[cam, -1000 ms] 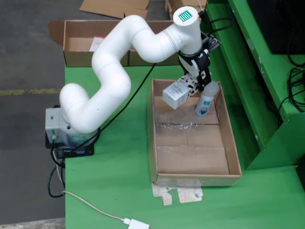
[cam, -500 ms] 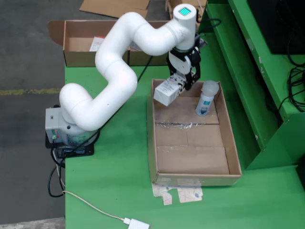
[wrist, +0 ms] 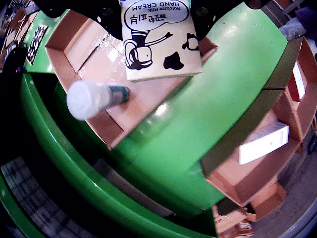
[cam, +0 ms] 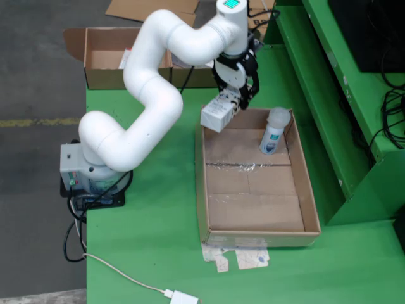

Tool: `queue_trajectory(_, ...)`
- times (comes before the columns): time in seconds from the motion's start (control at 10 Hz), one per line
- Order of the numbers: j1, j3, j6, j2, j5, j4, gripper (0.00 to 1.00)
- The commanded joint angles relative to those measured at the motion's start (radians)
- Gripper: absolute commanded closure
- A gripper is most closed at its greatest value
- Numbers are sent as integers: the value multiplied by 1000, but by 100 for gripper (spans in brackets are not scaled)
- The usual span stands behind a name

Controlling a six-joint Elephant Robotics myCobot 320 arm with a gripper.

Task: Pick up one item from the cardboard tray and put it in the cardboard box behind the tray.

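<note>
In the fixed view my gripper [cam: 231, 104] is shut on a white hand cream box [cam: 216, 116] and holds it in the air over the far left corner of the cardboard tray [cam: 200, 190]. The wrist view shows the same hand cream box [wrist: 160, 39] with a cow drawing, pinched between the black fingers [wrist: 202, 11]. A white bottle [cam: 273, 133] with a teal label stands upright in the tray's far right corner; it also appears in the wrist view, bottle [wrist: 95, 98]. The cardboard box [cam: 106, 60] sits behind the tray, with a white packet [wrist: 263, 143] inside.
Green table [cam: 145, 240] carries the tray and the arm's base [cam: 79, 171] at its left edge. A green frame [cam: 335, 95] rises along the right side. A white cable and plug [cam: 180, 296] lie near the front edge. Grey floor lies left.
The gripper has carried the hand cream box up and to the left, from beside the bottle inside the tray to above the tray's far left corner. The bottle stayed put.
</note>
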Motion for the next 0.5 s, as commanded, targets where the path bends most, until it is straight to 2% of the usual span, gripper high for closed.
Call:
queue_trajectory(0.0, 93, 137, 18, 65, -30, -46, 100)
queue_trajectory(0.2, 132, 190, 26, 58, -44, -94, 100)
queue_trajectory(0.4, 202, 39, 21, 131, -56, -44, 100)
